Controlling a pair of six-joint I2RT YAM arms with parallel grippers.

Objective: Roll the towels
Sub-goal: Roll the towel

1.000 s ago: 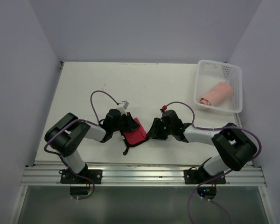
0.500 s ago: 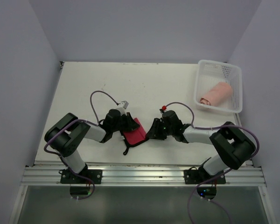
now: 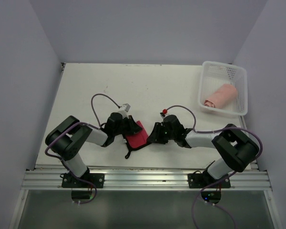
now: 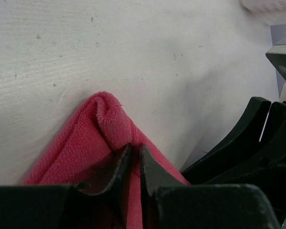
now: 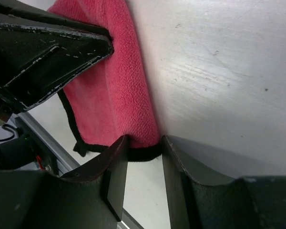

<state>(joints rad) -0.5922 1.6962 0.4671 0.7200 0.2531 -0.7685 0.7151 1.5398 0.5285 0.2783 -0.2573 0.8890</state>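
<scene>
The small towel, a red cloth (image 3: 137,136) with dark trim, lies folded near the table's front, between my two grippers. My left gripper (image 3: 128,129) is shut on a fold of it; in the left wrist view the fingertips (image 4: 132,152) pinch the red pile (image 4: 81,143). My right gripper (image 3: 153,133) meets it from the right. Its jaws (image 5: 144,143) stand apart, straddling the black-trimmed edge of the red cloth (image 5: 119,81). The salmon-pink towel (image 3: 221,95) lies rolled inside the white basket (image 3: 243,90).
The basket stands at the back right corner. The right gripper's black body (image 4: 248,148) crowds the left wrist view, and the left gripper's body (image 5: 43,52) fills the upper left of the right wrist view. The metal rail (image 3: 148,179) runs along the front edge.
The right gripper has slid a little left toward the red cloth and its jaws have narrowed around the edge. The left gripper keeps its pinch and has barely moved.
</scene>
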